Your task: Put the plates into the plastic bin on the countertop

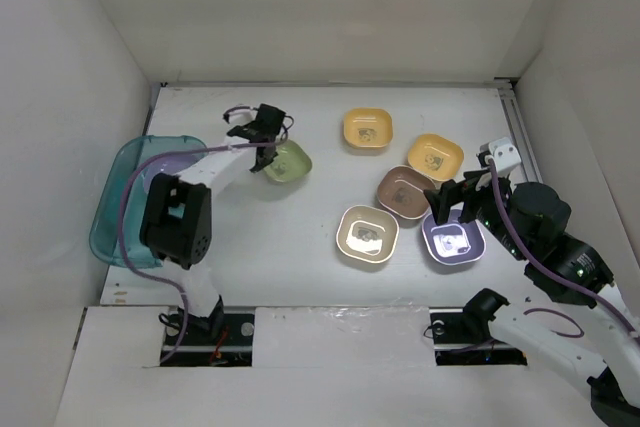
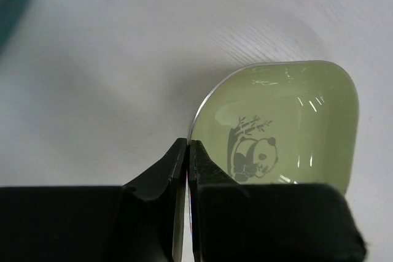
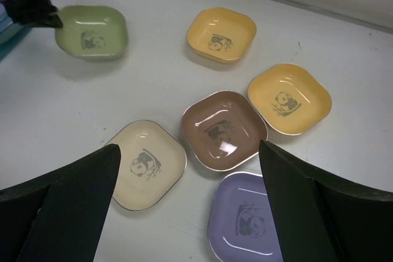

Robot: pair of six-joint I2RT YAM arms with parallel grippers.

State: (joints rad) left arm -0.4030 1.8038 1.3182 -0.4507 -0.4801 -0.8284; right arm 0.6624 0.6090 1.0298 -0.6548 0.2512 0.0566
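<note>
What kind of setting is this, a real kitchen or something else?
Likely a lab robot workcell, not a real kitchen: plain white walls box in a white countertop, two arms are bolted at its near edge, with panda-print plates and a teal plastic bin as props.

Bright, even overhead light, with glare whitening the purple plate (image 1: 452, 238) and cream plate (image 1: 366, 234); shadows soft.

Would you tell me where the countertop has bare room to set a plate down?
Bare: the middle, bordered by the green plate, left arm and cream plate; the strip between the yellow plates and back wall. Crowded: the right, around the brown plate.
</note>
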